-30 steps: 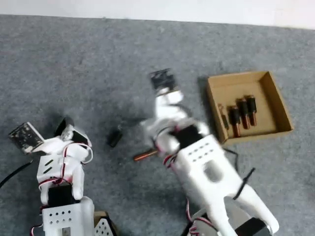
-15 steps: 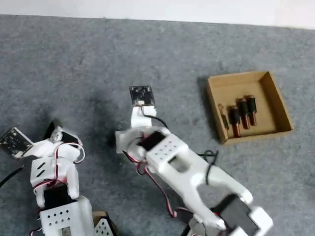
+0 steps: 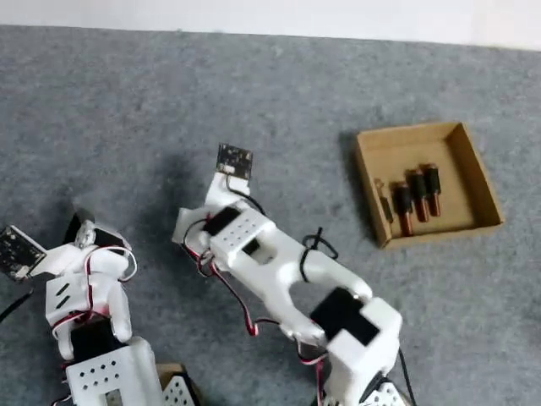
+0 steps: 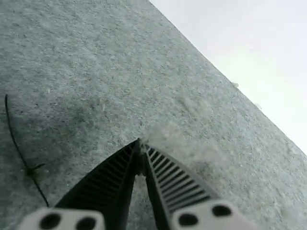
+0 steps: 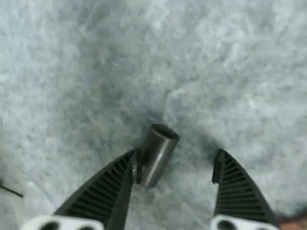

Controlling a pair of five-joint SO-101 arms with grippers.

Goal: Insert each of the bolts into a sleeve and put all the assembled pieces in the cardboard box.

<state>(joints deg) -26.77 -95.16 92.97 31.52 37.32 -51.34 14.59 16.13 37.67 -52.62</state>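
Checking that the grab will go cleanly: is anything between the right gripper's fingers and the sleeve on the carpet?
Nothing visible. The sleeve lies on the carpet between the open fingers of the right gripper, close against one finger. Only bare carpet separates it from the other.

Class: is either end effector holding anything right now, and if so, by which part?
Nothing is held. The right end effector is open around the black sleeve, which rests on the carpet beside one finger; the left end effector is shut and empty.
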